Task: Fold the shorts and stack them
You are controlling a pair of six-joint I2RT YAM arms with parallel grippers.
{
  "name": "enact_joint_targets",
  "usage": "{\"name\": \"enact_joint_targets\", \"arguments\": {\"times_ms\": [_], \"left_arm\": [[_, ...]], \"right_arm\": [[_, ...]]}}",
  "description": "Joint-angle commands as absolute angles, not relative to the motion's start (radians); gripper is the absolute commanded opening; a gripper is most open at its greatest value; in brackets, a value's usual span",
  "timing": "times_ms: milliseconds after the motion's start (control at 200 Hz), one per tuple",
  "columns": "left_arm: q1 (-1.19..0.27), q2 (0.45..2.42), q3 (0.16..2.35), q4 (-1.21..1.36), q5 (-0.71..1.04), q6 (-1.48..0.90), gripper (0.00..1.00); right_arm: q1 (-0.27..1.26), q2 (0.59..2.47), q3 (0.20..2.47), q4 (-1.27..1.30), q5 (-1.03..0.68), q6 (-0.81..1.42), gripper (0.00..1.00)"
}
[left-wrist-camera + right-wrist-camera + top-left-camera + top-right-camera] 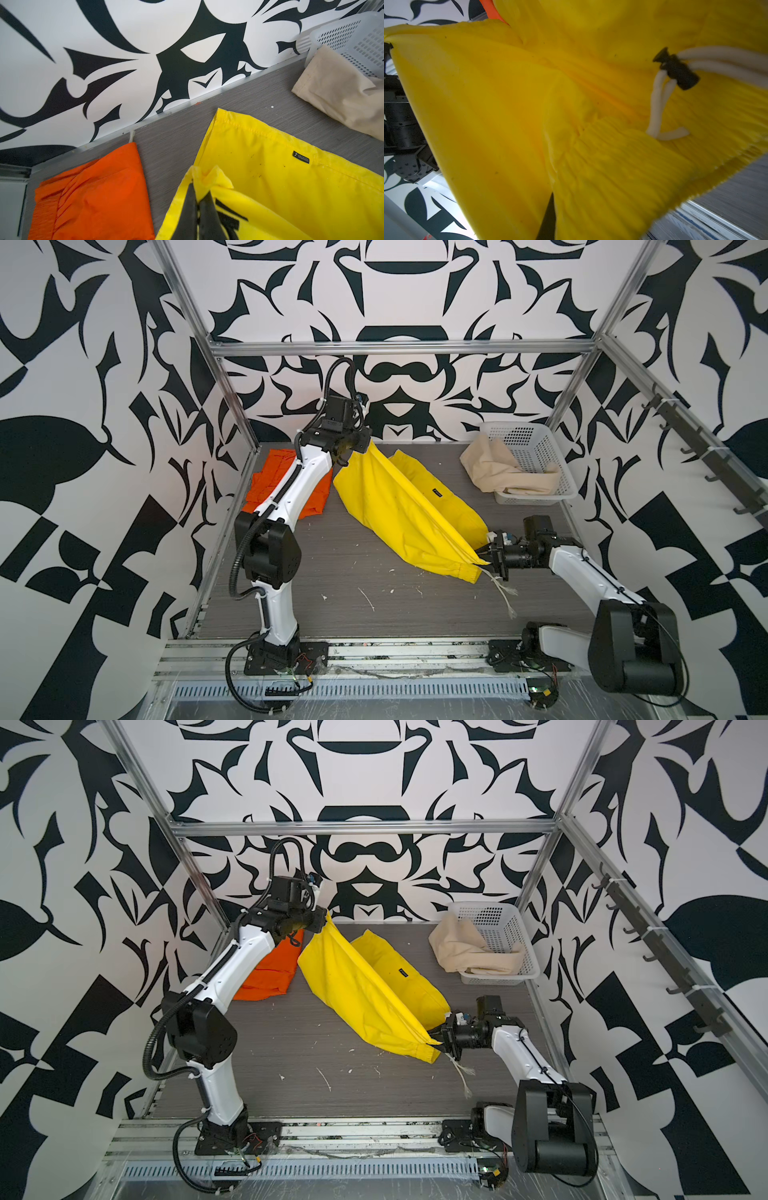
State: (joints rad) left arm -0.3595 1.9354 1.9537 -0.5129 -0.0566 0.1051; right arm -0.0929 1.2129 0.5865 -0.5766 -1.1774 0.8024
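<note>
In both top views, left pincer (365,446) and right pincer (486,558) are clamping yellow shorts (395,510) mid-fold; next, probably lowering them flat.

We've got yellow shorts (395,510), orange shorts (268,470), beige shorts (490,466), a white perforated basket (536,443), a grey wood-grain bench (332,585) and black-and-white swirled walls (395,377).

No words or numbers can be read anywhere. The only markings are a larger black print and a small black tag (300,157) sewn on the yellow shorts (270,187). Its pale print is too small and blurred to read, and it shows as a dark speck in both top views.
</note>
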Motion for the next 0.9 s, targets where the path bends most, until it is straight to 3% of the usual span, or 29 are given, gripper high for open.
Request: {"name": "enact_joint_targets", "arguments": {"times_ms": [0, 125, 245, 330, 435, 520, 605, 745, 895], "left_arm": [[-0.339, 2.024, 2.055, -0.380, -0.144, 0.109, 0.00], [-0.372, 2.174, 2.192, -0.401, -0.140, 0.110, 0.00], [-0.402, 2.367, 2.388, -0.437, -0.141, 0.113, 0.01], [-0.416, 2.513, 2.558, -0.473, -0.137, 0.109, 0.17], [-0.427, 2.607, 2.658, -0.498, -0.142, 0.090, 0.48], [-0.426, 2.548, 2.571, -0.476, -0.148, 0.069, 0.60], [-0.426, 2.421, 2.372, -0.406, -0.162, 0.072, 0.64], [-0.426, 2.248, 2.146, -0.427, -0.117, 0.054, 0.67], [-0.427, 2.137, 1.936, -0.442, 0.060, -0.048, 0.65]], "right_arm": [[-0.125, 1.222, 0.550, -0.541, -1.176, 0.840, 0.00], [-0.171, 1.226, 0.533, -0.463, -1.161, 0.907, 0.07], [-0.224, 1.216, 0.507, -0.352, -1.125, 0.996, 0.22], [-0.245, 1.195, 0.495, -0.239, -1.055, 1.076, 0.33], [-0.260, 1.152, 0.515, -0.217, -0.953, 1.101, 0.44], [-0.275, 1.113, 0.538, -0.264, -0.894, 1.081, 0.56], [-0.294, 1.082, 0.585, -0.357, -0.837, 1.011, 0.65], [-0.295, 1.029, 0.694, -0.556, -0.691, 0.880, 0.69], [-0.292, 0.960, 0.783, -0.680, -0.550, 0.807, 0.70]]}}
